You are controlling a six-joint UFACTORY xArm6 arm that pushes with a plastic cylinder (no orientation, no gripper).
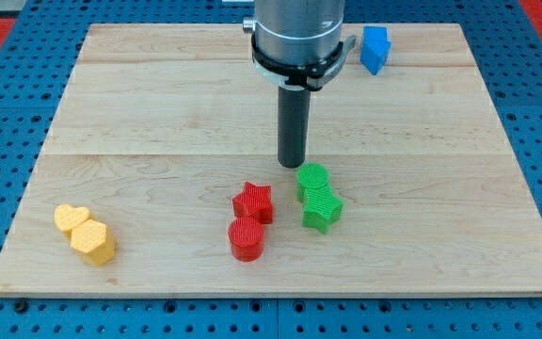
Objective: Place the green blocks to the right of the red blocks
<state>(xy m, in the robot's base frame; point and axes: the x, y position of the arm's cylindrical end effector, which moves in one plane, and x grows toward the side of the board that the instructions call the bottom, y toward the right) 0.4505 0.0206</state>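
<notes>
My tip (293,164) stands on the board just above and slightly left of the green round block (313,179), close to it or touching; I cannot tell which. A green star block (322,208) lies directly below the green round one, touching it. A red star block (253,201) lies to the left of the green pair, with a red round block (247,238) just below it. Both green blocks sit to the right of both red blocks.
Two yellow blocks, a heart (71,218) and a hexagon (93,239), lie together at the view's bottom left. A blue block (374,48) sits at the view's top right, near the wooden board's (158,104) top edge.
</notes>
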